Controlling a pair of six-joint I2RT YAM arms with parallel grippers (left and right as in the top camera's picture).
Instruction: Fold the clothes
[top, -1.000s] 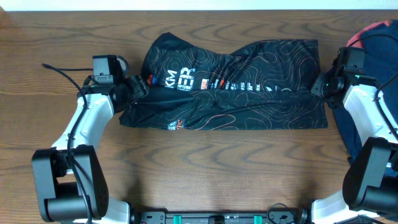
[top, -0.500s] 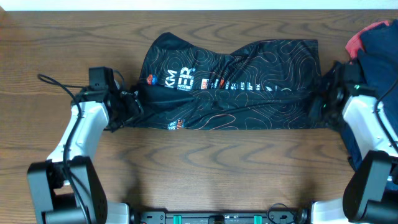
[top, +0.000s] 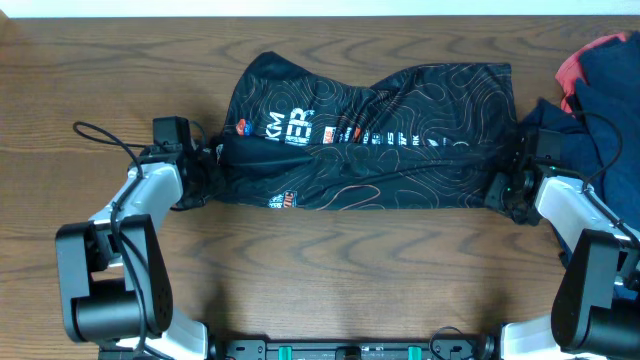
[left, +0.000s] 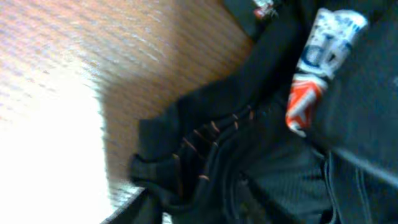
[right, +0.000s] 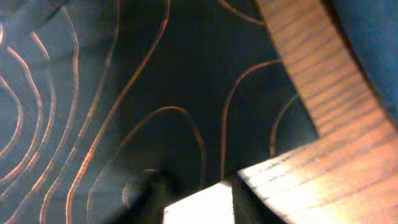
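my left gripper (top: 207, 166) meets the black jersey (top: 400, 150) at its left edge, my right gripper (top: 497, 187) at its right; pinching or spread, i cannot tell

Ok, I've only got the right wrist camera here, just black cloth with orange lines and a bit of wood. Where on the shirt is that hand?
Observer: The right hand is at the shirt's right edge, near the lower corner.
Operator: And the other hand?
Observer: The left hand is at the opposite edge, near the lower left corner. The overhead does not show whether either hand has closed on cloth.
Operator: Anything else lying about?
Observer: A heap of navy and red clothes lies at the far right of the table, beyond the right hand.
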